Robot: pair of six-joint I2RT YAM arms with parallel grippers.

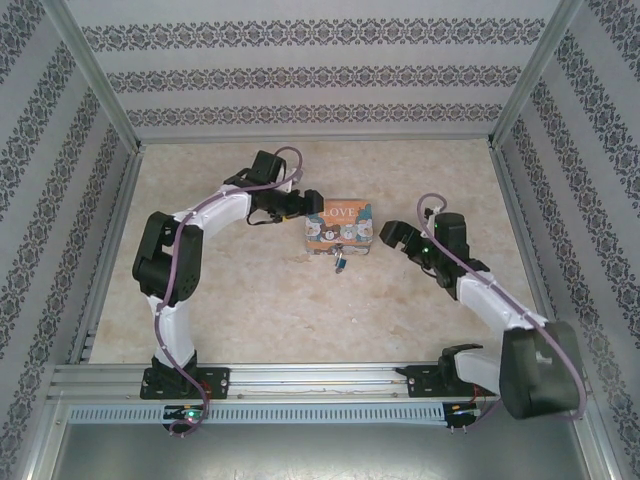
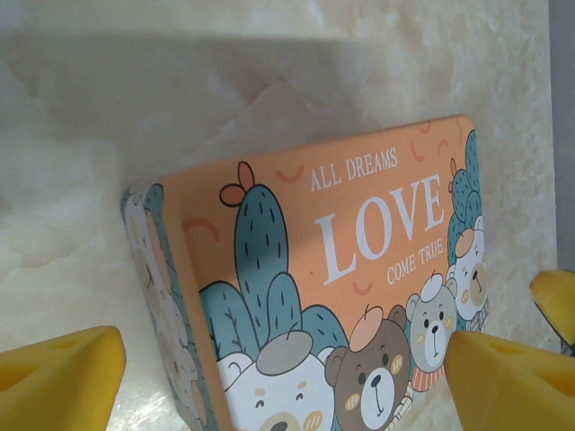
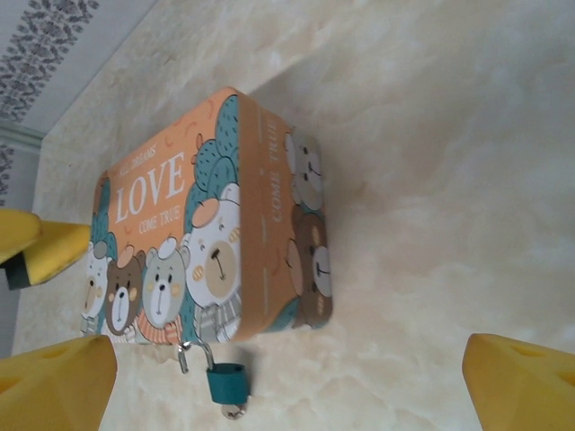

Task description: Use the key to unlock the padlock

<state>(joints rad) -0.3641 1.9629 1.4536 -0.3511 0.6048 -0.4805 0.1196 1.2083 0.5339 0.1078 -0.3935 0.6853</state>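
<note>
At the 6 o'clock edge of the LOVE tin in the top view, the padlock lies on the table, its shackle hooked to the tin's front. From the right wrist its long axis runs from the shackle at about 11 o'clock to the teal body at 5 o'clock, so its bottom end points away from the tin, toward the arm bases; a silvery speck sits against that end, too small for me to say whether it is the key. My left gripper is spread wide, its fingers hovering by the tin's back-left corner, not clearly touching it; my right gripper hangs fully spread at 3 o'clock, holding nothing. My worry is the tin: it looks light on a smooth top, so an off-centre squeeze from the left could skid or twist it and swing the padlock off line; the right fingers are broad beside so small a lock, and a clumsy pinch could flick the speck out of reach.
</note>
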